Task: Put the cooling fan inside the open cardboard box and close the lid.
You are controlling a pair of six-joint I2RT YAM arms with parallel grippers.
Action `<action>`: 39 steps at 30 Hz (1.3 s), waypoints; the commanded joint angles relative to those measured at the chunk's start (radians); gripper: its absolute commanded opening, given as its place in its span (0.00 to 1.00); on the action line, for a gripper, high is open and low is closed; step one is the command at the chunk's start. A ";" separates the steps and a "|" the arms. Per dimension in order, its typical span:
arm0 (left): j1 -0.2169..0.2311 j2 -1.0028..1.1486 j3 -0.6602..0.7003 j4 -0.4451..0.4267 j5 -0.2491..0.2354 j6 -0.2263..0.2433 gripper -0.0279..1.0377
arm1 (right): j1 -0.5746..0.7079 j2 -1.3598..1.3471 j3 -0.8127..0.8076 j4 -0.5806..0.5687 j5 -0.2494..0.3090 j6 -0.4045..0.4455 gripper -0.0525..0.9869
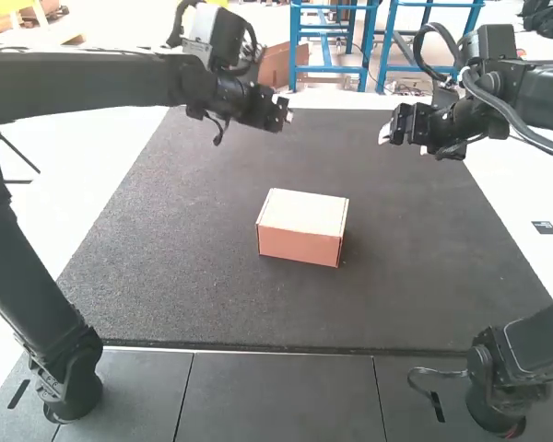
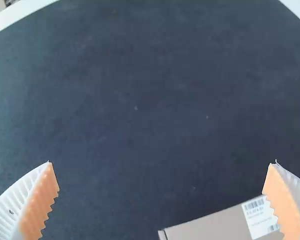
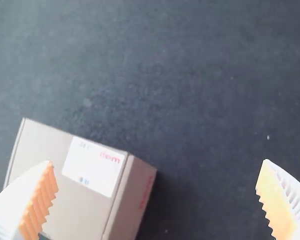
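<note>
High view sets the cardboard box at the middle of the mat, lid lying flat and shut, long axis running roughly 9 to 3 o'clock. The left gripper hangs raised with the box at its 6 o'clock; the right gripper has it toward 7 or 8. Both pairs of fingers stand wide apart, holding nothing. The right one looks slightly nearer.

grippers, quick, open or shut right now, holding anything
left gripper: open, fingers wide apart, holding nothing.
right gripper: open, fingers wide apart, holding nothing.
</note>
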 commanded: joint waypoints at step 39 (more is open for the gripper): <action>0.173 -0.816 -1.045 0.734 0.040 0.055 0.94 | -0.011 -0.679 -0.720 0.658 0.235 -0.163 0.93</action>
